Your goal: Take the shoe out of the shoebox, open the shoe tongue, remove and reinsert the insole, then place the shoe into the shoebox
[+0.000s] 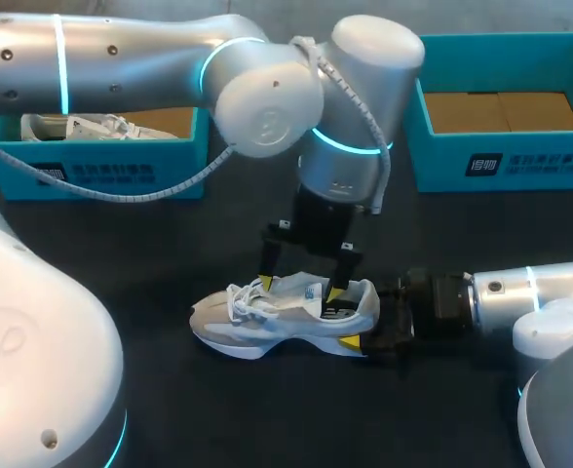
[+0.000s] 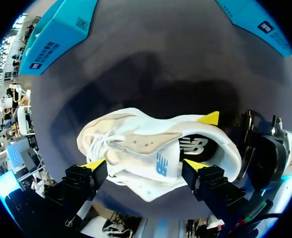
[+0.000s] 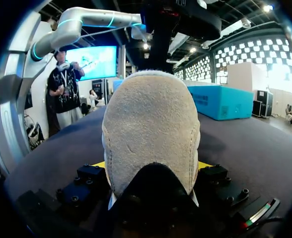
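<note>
A white and grey shoe [image 1: 267,317] lies on its sole on the dark table, toe to the left. My right gripper [image 1: 366,330] comes in from the right and is shut on its heel [image 3: 151,134], one finger on each side. My left gripper [image 1: 300,289] hangs straight above the shoe's mouth, open, with its yellow fingertips [image 2: 93,164] down at the laces and the collar. From the left wrist, the beige tongue [image 2: 146,141] lies over the mouth and the dark insole [image 2: 198,147] shows behind it. A teal shoebox [image 1: 92,166] at the back left holds another white shoe [image 1: 72,127].
A second teal box [image 1: 501,156] with a brown cardboard floor stands at the back right. My left arm's elbow and wrist [image 1: 296,88] arch over the middle of the table. The bare dark tabletop [image 1: 267,409] lies in front of the shoe.
</note>
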`<action>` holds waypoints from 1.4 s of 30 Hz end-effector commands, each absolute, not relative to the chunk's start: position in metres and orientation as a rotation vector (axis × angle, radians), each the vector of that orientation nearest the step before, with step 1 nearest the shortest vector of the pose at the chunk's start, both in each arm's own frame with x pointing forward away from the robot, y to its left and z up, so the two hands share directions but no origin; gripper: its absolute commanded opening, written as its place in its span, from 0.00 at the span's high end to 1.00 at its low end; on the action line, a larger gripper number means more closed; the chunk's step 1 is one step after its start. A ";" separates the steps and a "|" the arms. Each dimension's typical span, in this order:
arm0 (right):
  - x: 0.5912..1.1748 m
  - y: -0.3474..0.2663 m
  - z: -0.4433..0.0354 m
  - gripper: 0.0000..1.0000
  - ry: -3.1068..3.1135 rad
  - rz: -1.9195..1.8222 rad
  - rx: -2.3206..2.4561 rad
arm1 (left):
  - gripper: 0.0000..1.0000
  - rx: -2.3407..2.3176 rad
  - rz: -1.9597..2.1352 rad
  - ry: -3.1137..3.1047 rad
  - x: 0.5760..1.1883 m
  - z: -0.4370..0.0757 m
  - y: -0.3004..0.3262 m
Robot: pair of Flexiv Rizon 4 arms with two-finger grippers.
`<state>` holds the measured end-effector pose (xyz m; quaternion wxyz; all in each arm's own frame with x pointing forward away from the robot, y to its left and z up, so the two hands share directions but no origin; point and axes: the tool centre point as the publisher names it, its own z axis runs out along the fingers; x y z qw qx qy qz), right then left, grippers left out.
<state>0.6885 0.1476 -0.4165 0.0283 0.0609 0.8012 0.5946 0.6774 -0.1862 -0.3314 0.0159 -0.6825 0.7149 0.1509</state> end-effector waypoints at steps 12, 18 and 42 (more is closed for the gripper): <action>0.688 0.147 -0.417 1.00 2.475 1.832 0.190 | 0.07 -2.085 0.552 2.166 0.675 -0.342 -0.185; 0.688 0.147 -0.417 1.00 2.475 1.832 0.190 | 0.07 -2.072 0.566 2.151 0.675 -0.340 -0.176; 0.688 0.147 -0.417 1.00 2.475 1.832 0.190 | 0.44 -2.122 0.480 2.193 0.671 -0.327 -0.152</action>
